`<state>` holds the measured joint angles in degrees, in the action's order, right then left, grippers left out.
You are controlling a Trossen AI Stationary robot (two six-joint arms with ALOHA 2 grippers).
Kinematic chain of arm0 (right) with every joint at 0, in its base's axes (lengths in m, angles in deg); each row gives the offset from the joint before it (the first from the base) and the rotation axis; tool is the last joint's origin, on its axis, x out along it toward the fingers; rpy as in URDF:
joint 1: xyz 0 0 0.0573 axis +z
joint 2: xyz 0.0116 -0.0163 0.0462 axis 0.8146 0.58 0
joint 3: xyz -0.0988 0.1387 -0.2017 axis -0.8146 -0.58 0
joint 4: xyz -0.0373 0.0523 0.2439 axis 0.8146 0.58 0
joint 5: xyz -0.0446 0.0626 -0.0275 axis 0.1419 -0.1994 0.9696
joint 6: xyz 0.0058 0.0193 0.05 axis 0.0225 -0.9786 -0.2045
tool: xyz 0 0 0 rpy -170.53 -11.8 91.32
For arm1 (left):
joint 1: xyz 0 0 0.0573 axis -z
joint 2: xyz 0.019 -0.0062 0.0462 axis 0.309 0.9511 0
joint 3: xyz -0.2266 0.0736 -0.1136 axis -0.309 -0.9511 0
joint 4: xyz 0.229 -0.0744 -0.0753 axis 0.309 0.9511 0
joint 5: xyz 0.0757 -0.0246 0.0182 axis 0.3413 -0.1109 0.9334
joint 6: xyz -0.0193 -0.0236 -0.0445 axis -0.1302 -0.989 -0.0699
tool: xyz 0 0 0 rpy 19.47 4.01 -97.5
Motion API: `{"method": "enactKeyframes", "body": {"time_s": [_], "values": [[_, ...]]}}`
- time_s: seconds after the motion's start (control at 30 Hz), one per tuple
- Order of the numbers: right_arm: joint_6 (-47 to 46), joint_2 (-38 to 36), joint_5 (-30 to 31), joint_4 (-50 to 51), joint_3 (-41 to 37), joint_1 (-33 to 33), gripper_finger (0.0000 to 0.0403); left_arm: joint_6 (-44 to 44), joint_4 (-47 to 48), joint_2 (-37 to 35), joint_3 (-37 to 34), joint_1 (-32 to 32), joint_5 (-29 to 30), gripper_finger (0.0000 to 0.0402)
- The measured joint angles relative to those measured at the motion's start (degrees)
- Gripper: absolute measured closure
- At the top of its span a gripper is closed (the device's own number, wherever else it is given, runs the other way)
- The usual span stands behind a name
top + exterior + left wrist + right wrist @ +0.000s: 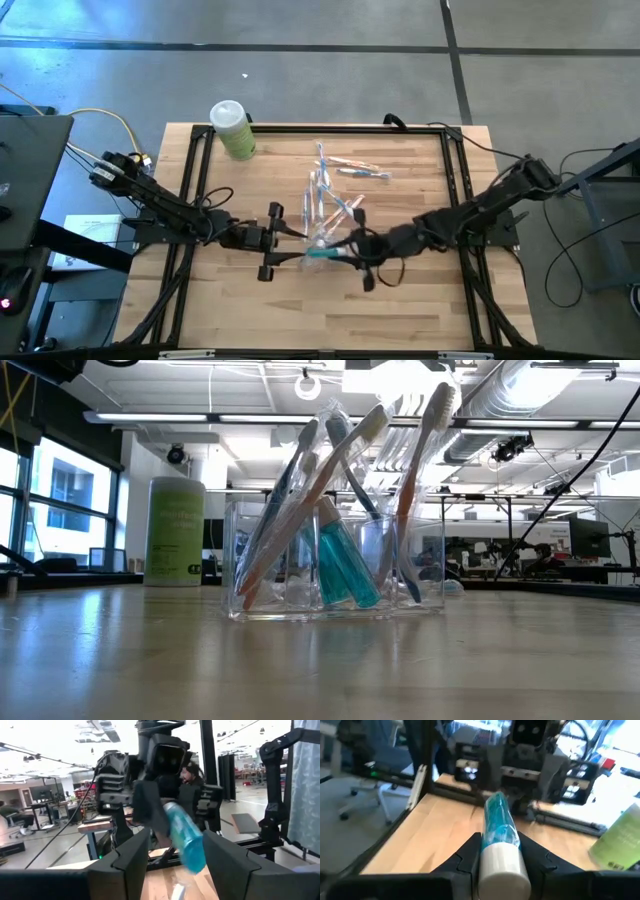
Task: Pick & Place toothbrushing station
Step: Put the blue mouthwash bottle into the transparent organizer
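Your right gripper (500, 851) is squeezing the small, light, slippery teal tube (498, 822) near its white cap, while your left gripper (175, 855), right in front, is opening and letting go.

Light wooden table (400, 300), clear holder (335, 605) of toothbrushes (405, 480), green bottle (233, 130), loose toothbrushes (360, 168)

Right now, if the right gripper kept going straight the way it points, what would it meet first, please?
Most likely the left gripper: the right gripper, shut on the teal tube, points straight at it across the table, and the tube's far end already nearly reaches it.
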<state>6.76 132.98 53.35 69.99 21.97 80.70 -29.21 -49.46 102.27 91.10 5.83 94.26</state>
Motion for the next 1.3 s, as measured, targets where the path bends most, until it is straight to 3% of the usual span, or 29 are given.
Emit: {"method": "enactKeyframes", "body": {"time_s": [0.23, 0.3, 0.4, 0.57, 0.83, 0.93, 1.13, 1.3], "values": [[-12.97, -0.99, -3.22, 19.17, 7.35, 8.95, 0.0323, 0.02, 0.48, 0.00, 0.00, 0.73, -0.16, 0.0220], [-16.87, -0.56, -6.92, 23.50, 8.02, 10.78, 0.0323, 0.02, 1.27, -0.02, 0.00, 0.73, -0.18, 0.0219], [-21.05, 1.47, -7.16, 30.02, 7.23, 12.36, 0.0323, -0.22, 2.59, -0.02, -0.02, 0.73, -0.18, 0.0219], [-24.58, 7.32, -8.03, 36.07, 7.19, 10.79, 0.0323, -0.26, 3.64, -0.02, -0.02, 0.73, -0.18, 0.0219], [-17.83, 14.41, -9.59, 36.71, 7.10, 4.34, 0.0323, -0.44, 4.25, -0.02, -0.02, 0.73, 0.02, 0.0219], [-16.71, 14.35, -7.91, 36.14, 7.60, 3.06, 0.0323, -1.90, 4.79, -0.02, -0.02, 0.73, 0.06, 0.0219], [-14.29, 14.29, 3.69, 37.58, 10.99, 3.45, 0.0323, -2.96, 5.71, -0.02, -0.02, 0.73, 0.08, 0.0219], [-14.06, 14.27, 7.09, 39.88, 11.78, 3.02, 0.0323, -3.18, 5.78, -0.04, -0.02, 0.73, 0.08, 0.0219]]}}
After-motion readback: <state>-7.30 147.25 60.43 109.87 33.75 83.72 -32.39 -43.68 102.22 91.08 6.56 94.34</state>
